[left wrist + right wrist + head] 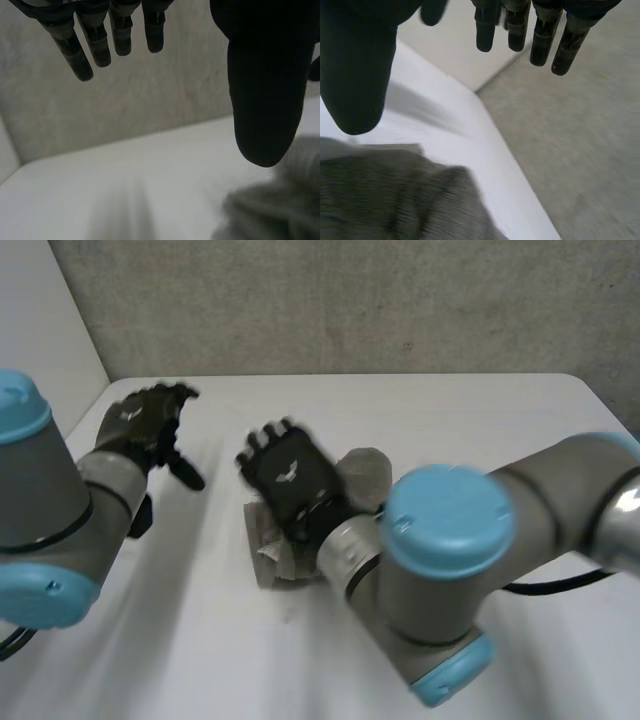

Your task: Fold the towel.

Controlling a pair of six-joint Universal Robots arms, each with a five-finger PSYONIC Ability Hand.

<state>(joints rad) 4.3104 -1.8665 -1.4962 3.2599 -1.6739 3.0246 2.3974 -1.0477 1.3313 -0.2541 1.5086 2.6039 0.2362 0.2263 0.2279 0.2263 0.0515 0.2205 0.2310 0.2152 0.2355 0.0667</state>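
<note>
White table meets a rough grey concrete wall, and the crumpled grey cloth towel lies near the table's middle. The black right hand hangs over the towel, fingers straight and empty. The black left hand is raised over the table's left part, fingers spread, holding nothing.

You are looking down on a white table that is standing before a rough, mottled grey wall. A plain white panel is closing off the table's left side, meeting the grey wall at the far corner. Soft, even light is falling across the tabletop.
</note>
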